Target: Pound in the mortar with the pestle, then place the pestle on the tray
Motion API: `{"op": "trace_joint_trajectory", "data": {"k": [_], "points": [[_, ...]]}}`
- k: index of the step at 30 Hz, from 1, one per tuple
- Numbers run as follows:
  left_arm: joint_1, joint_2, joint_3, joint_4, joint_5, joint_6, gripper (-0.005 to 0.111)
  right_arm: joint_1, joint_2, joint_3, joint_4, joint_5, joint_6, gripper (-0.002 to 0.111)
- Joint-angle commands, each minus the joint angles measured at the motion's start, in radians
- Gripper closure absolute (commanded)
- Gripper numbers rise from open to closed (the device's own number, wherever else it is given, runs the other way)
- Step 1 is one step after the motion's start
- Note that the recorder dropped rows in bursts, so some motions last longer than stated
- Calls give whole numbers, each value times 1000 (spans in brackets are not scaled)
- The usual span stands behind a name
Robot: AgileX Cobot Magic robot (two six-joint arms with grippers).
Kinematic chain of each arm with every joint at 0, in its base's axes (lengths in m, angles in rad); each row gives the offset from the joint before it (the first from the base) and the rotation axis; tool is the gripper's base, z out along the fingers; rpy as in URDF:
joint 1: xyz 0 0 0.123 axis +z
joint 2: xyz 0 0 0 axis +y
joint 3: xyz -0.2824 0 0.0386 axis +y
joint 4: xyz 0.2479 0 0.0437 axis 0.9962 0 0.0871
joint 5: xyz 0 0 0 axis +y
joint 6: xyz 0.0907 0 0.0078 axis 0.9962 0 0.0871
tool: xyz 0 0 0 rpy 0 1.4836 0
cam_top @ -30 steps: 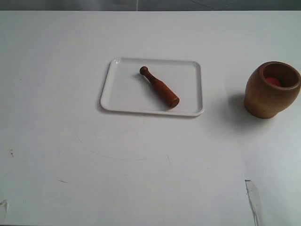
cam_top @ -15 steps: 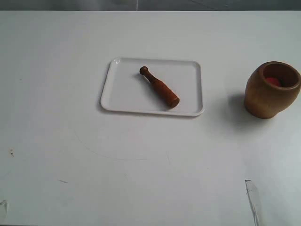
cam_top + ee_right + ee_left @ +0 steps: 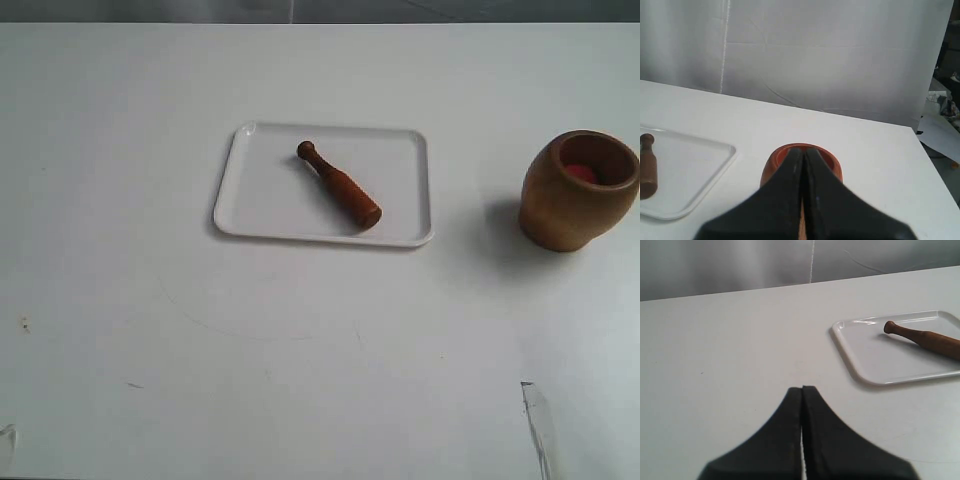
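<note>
No shift anywhere against the frames a second back. Pestle flat and slantwise inside the tray, knob toward its far left corner; mortar upright on the worktop, well apart to the right (something red inside). Left jaws pressed together, empty, short of the tray; right jaws likewise clenched on nothing, just before the mortar. Looks either finished or not yet begun; cannot tell which.

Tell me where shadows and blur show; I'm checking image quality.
Exterior view: sharp, soft shadow left of the mortar. Left wrist view: left gripper blurred, pestle and tray sharp. Right wrist view: right gripper blurred, hiding part of the mortar.
</note>
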Motion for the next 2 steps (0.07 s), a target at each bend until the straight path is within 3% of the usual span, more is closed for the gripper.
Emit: {"op": "trace_joint_trajectory", "data": {"k": [1,2], "points": [[-8,-1,1,-7,-3,-8,107,-7,-2,4,-7,3,7,108],[-8,-1,1,-7,-3,-8,107,-7,-2,4,-7,3,7,108]]}}
